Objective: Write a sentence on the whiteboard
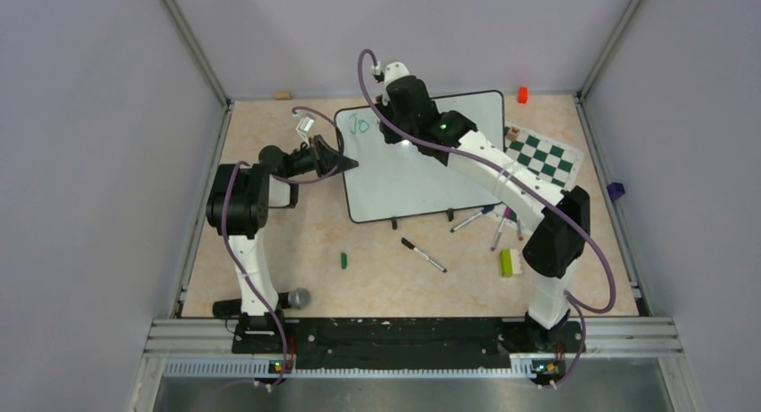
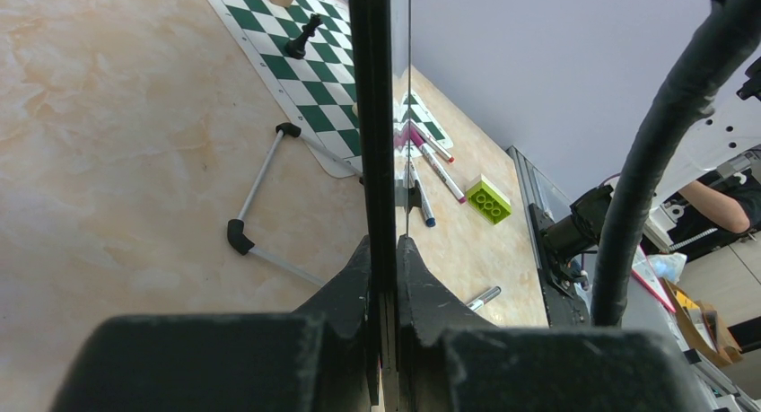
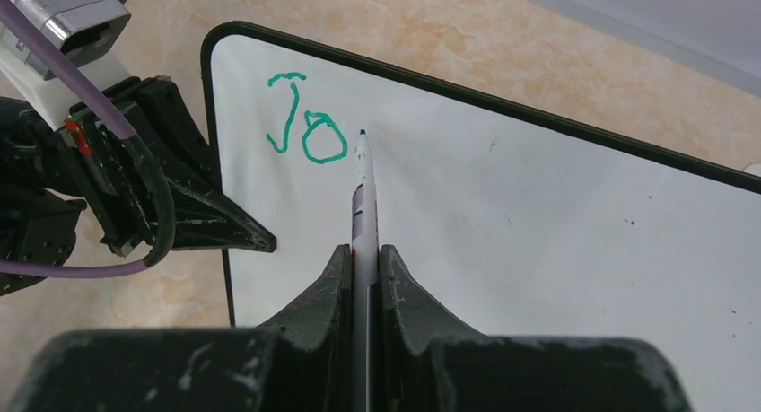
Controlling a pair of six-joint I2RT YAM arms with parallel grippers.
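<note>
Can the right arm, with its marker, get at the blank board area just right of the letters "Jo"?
Probably yes. The marker in the right tool points just right of "Jo"; the whiteboard there is bare, and the left tool grips only its left edge.

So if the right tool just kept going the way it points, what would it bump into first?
The right tool holds a marker; its tip would meet the whiteboard first, just right of the green "Jo". It may already touch.
</note>
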